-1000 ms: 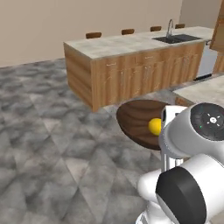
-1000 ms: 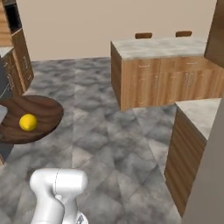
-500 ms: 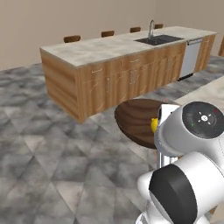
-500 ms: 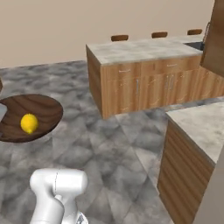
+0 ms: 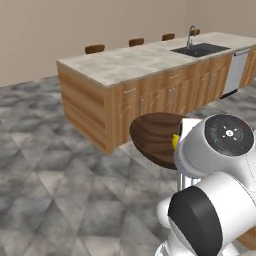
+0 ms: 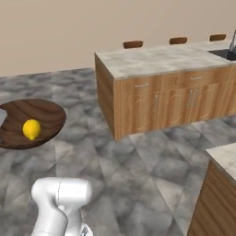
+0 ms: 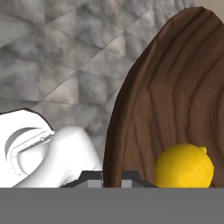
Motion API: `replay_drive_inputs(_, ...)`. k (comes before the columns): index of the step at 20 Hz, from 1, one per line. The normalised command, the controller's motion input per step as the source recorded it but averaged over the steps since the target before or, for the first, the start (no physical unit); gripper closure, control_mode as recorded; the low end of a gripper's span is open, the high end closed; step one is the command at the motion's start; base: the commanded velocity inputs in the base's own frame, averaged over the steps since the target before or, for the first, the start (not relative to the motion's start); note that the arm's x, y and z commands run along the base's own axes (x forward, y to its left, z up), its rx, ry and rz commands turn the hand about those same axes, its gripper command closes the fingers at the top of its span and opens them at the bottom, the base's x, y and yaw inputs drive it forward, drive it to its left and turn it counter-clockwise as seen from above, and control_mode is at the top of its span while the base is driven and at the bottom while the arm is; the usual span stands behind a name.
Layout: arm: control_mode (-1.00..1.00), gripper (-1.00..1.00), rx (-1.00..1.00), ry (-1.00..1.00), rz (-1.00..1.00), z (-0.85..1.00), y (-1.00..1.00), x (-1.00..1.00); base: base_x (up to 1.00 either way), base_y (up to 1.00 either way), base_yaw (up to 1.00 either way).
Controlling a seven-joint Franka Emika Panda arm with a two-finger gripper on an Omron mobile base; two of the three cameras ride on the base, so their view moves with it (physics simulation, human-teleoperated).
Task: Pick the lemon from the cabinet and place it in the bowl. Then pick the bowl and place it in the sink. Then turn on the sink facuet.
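- Two dark fingers [image 7: 113, 177] pinch the near rim of the bowl [image 7: 175, 100], clamped tight on the thin wooden edge (their tips barely peek up at the bottom of the hand view).
- Inside the bowl sits the lemon [image 7: 184, 166], resting on the streaky brown wood close to the gripped rim.
- From the right base view, the bowl [image 6: 27, 122] is carried above the grey stone floor [image 6: 138, 166], with the lemon [image 6: 31, 129] lying low in its hollow.
- From the left base view, the bowl [image 5: 157, 135] hangs just ahead of the arm's white body, the lemon [image 5: 175, 142] half hidden behind it.
- Beyond stands the long bench [image 5: 125, 65] with wooden fronts; the sink [image 5: 200, 49] and the sink facuet [image 5: 190, 36] are at its far end, well apart from the bowl.
- Brown stools [image 5: 95, 48] line the bench's far side.
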Motion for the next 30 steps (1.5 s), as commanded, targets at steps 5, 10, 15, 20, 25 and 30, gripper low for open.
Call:
replay_drive_inputs(5,1.00,1.00,0.00,0.00,0.00,0.00,0.00,0.00,1.00,0.04,-0.05)
replay_drive_inputs(10,1.00,1.00,0.00,0.00,0.00,0.00,0.00,0.00,1.00,0.00,-0.20)
replay_drive_inputs(15,1.00,1.00,0.00,0.00,0.00,0.00,0.00,0.00,1.00,0.00,-0.26)
replay_drive_inputs(20,1.00,1.00,0.00,0.00,0.00,0.00,0.00,0.00,0.98,-0.06,-0.46)
replay_drive_inputs(25,1.00,1.00,0.00,0.00,0.00,0.00,0.00,0.00,0.85,-0.04,-0.61)
replay_drive_inputs(30,1.00,1.00,0.00,0.00,0.00,0.00,0.00,0.00,0.82,-0.01,-0.63)
